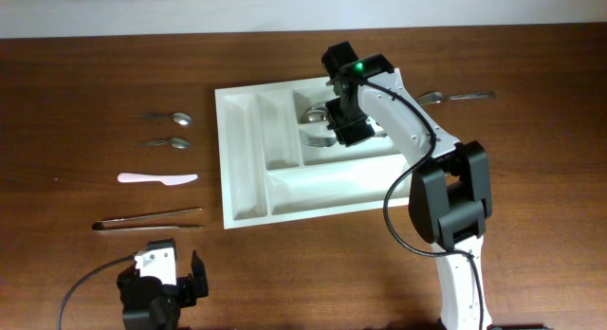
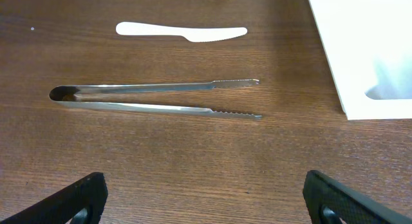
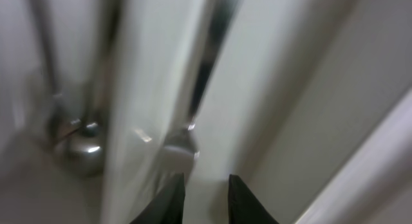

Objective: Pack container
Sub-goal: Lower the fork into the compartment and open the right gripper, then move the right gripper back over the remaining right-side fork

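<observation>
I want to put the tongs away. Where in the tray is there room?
In the tray, the long slot nearest the robot is bare, so are the two narrow slots at its left. The far slots are crowded: spoon, fork, robot arm above.

The container (image 1: 245,164): a large white plastic cutlery tray.
We see it lying flat, slightly rotated, with two narrow compartments and three long ones beside them.

White arm links (image 1: 398,126), black joint housings (image 1: 455,192), looping black cables (image 1: 385,209), green indicator light (image 1: 359,67), matte black fingers (image 2: 77,195).
</observation>
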